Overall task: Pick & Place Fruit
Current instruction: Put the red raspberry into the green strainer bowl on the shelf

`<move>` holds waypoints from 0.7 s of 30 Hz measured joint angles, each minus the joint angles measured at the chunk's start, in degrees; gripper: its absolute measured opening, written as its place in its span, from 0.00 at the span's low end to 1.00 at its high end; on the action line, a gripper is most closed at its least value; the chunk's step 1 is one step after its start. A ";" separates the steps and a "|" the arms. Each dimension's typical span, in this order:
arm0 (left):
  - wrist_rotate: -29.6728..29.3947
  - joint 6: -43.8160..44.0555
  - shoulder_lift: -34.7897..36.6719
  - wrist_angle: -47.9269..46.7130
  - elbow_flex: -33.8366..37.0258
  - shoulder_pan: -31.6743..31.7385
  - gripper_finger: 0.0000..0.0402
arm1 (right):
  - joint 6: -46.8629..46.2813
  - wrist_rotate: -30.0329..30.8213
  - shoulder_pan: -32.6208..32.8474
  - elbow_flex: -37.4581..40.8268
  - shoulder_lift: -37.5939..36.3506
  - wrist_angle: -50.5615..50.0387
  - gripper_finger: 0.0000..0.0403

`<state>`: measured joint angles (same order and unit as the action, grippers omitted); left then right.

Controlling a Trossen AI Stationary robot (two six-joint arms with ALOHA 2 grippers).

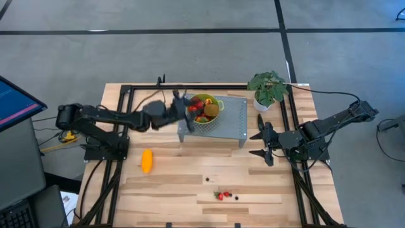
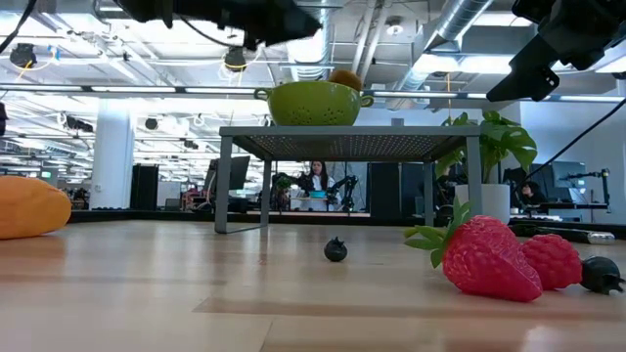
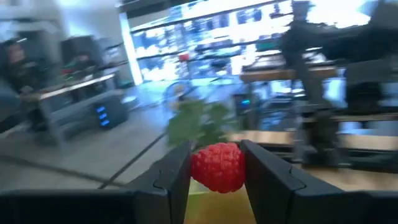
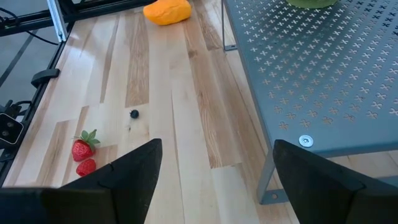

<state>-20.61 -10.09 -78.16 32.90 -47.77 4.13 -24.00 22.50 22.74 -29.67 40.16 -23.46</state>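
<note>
A green colander [image 1: 206, 100] with a brown oval fruit [image 1: 211, 110] and red pieces stands on a grey perforated stand [image 1: 234, 120]. My left gripper [image 1: 188, 111] reaches level to the colander's left rim, shut on a red raspberry [image 3: 217, 167]. On the wooden table lie a long orange fruit [image 1: 147, 160], a strawberry, a raspberry and small dark berries [image 2: 335, 250]. My right gripper [image 1: 261, 143] hangs open right of the stand, nothing between its fingers [image 4: 143, 168]. My left gripper pinches the raspberry by its two sides [image 3: 198, 168] between the two fingers [image 3: 177, 174]. The fingers come level from the table's left. The berry is lifted clear.
A potted leafy plant [image 1: 268, 88] stands at the far right, behind the stand. A black frame [image 1: 126, 88] runs along the table's far and side edges. Bare wood lies between the orange fruit and the loose berries near the front.
</note>
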 joint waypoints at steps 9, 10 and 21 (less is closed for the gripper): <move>-0.01 7.57 -0.01 -10.45 0.00 8.34 0.31 | 0.02 0.00 0.00 0.00 0.00 -0.02 0.75; -0.01 7.86 -0.01 -10.75 0.00 8.45 0.31 | 0.00 0.00 -0.02 0.00 0.00 0.00 0.75; 4.35 10.39 0.01 -11.10 0.00 7.54 0.32 | -0.01 0.00 -0.02 -0.01 0.01 0.00 0.75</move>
<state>-16.26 0.29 -78.15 21.80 -47.77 11.66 -24.01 22.50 22.72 -29.68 40.17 -23.46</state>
